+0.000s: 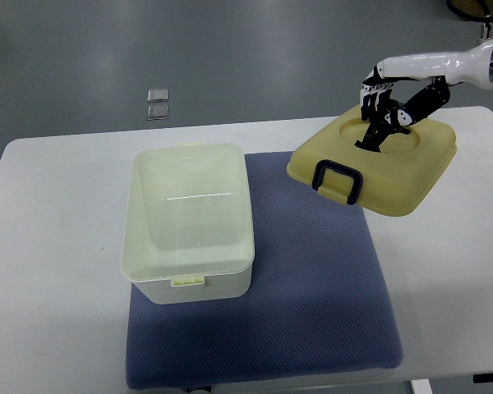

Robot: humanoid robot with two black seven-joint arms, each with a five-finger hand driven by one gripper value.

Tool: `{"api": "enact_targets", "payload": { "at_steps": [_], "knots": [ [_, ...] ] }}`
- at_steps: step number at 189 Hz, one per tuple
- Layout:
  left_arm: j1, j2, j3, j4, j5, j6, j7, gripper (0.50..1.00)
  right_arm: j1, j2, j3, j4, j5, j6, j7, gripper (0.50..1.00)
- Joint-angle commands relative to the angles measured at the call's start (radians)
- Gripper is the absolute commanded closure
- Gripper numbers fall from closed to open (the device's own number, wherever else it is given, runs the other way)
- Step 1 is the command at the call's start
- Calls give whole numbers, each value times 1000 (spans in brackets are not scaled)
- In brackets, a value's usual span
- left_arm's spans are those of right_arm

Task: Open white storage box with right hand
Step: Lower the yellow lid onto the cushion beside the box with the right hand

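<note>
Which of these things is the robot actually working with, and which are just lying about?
In use:
- open white plastic storage box
- yellowish lid with black handle
- right hand, fingers in the lid's top recess

Lying about:
- blue fabric mat
- white table
- two small silvery squares on the floor

Glossy white arm (metal wrist ring), black-fingered robot hand.

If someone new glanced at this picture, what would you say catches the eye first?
Most striking is the yellow lid with a dark handle, off the box at upper right, the right hand reaching into its recessed top. Next comes the white storage box, standing open on the left part of the blue mat, which lies on a white table. The left arm is out of view.
</note>
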Motion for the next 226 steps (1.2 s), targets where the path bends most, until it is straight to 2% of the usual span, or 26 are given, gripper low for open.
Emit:
{"api": "enact_targets", "payload": {
  "at_steps": [1,42,78,126,226],
  "knots": [
    [0,0,0,2,0,0,0,500,-9,2,-41,-25,-1,0,2,1000],
    [0,0,-2,3,0,0,0,500,-44,14,-158,-39,-20,0,4,1000],
    [0,0,-2,3,0,0,0,500,-49,29,-260,-47,-20,-115,24,1000],
    [-1,0,0,3,0,0,0,500,-47,112,-263,-47,-21,-175,18,1000],
    [-1,0,-2,5,-2,0,0,500,-41,287,-263,-45,-24,-221,11,1000]
  ]
}}
